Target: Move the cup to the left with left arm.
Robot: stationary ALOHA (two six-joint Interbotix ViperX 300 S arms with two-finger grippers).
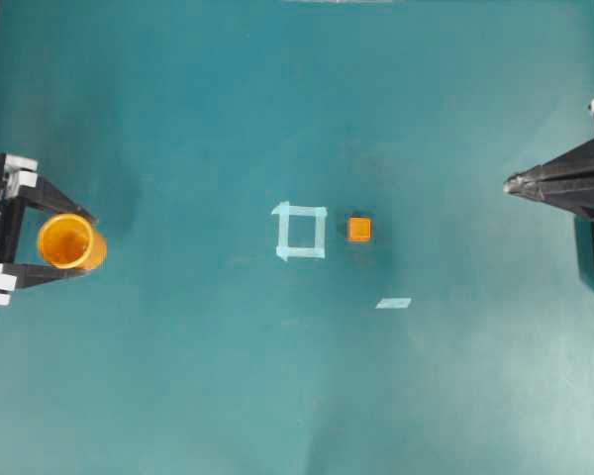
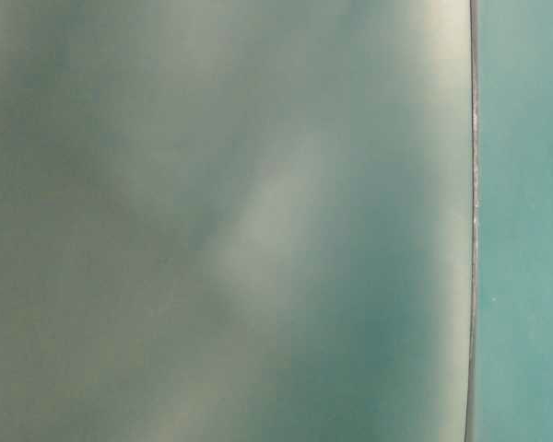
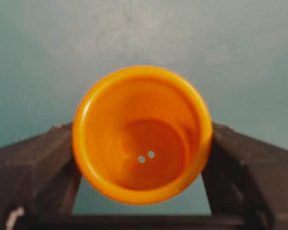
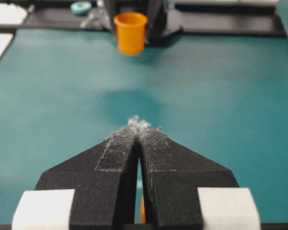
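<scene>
Cup (image 1: 69, 240) sits far over at the left edge of the teal table (image 1: 297, 396) in the overhead view, upright between the two black fingers of the left gripper (image 1: 86, 244), whose jaws stand wide on either side of it; whether they press it I can't tell from up here. Mid-table there's a pale tape square (image 1: 300, 231), a small orange cube (image 1: 359, 230) just to its right, and a loose tape strip (image 1: 393, 303) below that. Over on the right, the right gripper (image 1: 515, 184) has its tips pressed together. The table-level view gives only a blurred green-grey surface. Left wrist camera: the cup (image 3: 141, 134) fills the frame, mouth open, a dark finger close against each side. Right wrist camera: closed fingers (image 4: 117, 155) in front, the cup (image 4: 130, 32) far across the table.
</scene>
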